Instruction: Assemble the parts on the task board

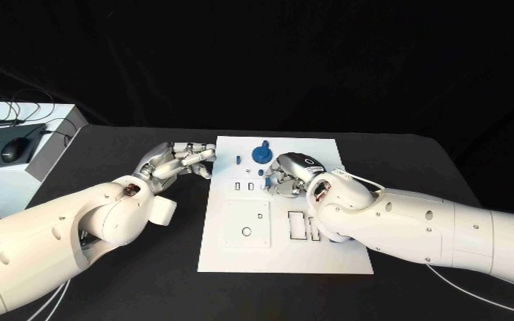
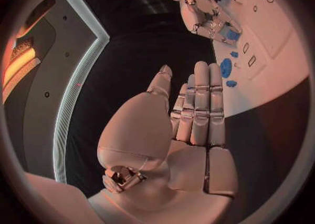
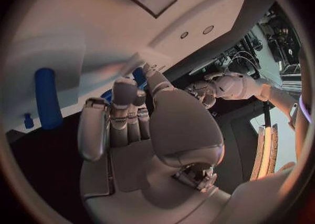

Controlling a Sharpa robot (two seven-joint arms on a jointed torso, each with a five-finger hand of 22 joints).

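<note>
No words, numbers, labels or signs to read anywhere here, not on the board, not on the blue pieces, not on the arms or hands, save for a small label on the back of the right hand, too small to make out.

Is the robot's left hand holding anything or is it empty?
Empty. The left hand hovers at the task board's left edge, and its wrist view shows bare fingers held straight with nothing between them.

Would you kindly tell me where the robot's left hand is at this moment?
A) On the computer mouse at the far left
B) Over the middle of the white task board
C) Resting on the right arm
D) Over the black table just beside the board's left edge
D: the left hand lies over the black table, its fingers just short of the task board edge.
</note>
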